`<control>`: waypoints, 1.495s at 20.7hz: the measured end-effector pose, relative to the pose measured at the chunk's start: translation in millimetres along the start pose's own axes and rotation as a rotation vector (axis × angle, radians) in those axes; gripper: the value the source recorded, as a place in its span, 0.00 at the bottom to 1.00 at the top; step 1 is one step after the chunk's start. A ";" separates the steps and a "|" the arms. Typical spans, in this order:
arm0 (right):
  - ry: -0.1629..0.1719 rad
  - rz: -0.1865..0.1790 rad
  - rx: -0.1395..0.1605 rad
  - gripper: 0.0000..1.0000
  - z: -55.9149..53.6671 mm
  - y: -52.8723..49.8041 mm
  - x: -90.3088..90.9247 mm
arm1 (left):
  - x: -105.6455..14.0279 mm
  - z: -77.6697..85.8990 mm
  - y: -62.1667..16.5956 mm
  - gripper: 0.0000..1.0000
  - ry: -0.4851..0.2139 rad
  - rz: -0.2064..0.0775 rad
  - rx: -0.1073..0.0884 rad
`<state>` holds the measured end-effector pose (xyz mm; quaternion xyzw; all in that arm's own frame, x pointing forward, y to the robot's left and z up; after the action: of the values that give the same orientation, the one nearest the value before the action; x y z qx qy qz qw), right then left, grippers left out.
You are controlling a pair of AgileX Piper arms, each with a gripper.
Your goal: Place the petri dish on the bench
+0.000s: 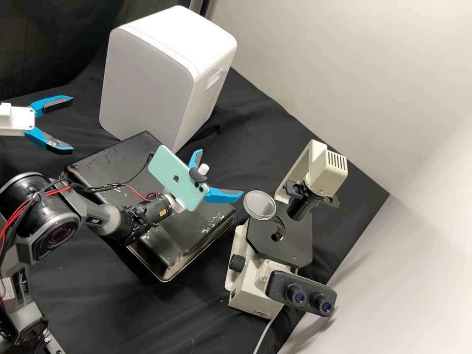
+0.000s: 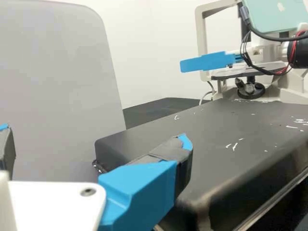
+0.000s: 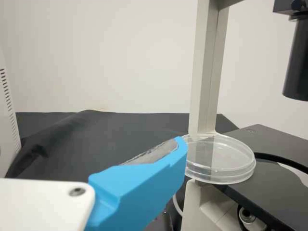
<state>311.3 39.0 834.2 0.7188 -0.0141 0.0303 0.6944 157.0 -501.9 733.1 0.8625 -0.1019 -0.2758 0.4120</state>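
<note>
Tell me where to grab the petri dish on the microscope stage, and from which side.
Take the petri dish by its thin rim where it seems to overhang the stage corner. Come in level from the side of the open right end effector: the dish lies flat and shallow, so likely that edge alone gives purchase.

Under right fingers (image 1: 223,195) and left fingers (image 1: 51,142): bench (image 1: 275,123) draped in black cloth, creased. White wall (image 1: 344,69) set past right fingers, plain, evenly lit; soft shadow cast along bench edge. Dark backdrop (image 1: 44,44) hung behind left fingers. White box (image 1: 167,73) stood between left fingers and wall. Pale surface (image 1: 423,275) seen beyond bench corner, past right fingers; wall or floor cannot be told.
</note>
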 end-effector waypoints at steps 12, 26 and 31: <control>-0.019 0.017 -0.001 1.00 8.2 2.5 -5.1 | -2.9 5.0 -3.2 1.00 -0.029 -0.016 0.030; -0.097 0.115 0.021 1.00 38.9 23.0 -17.4 | -2.8 5.3 -3.7 1.00 -0.033 -0.018 0.032; -0.134 0.129 0.020 1.00 52.3 26.4 -9.6 | -2.8 5.3 -3.7 1.00 -0.033 -0.018 0.032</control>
<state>301.3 -14.4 858.2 0.7238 -0.1065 0.0269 0.6812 151.5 -501.9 728.6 0.8651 -0.1050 -0.2921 0.3940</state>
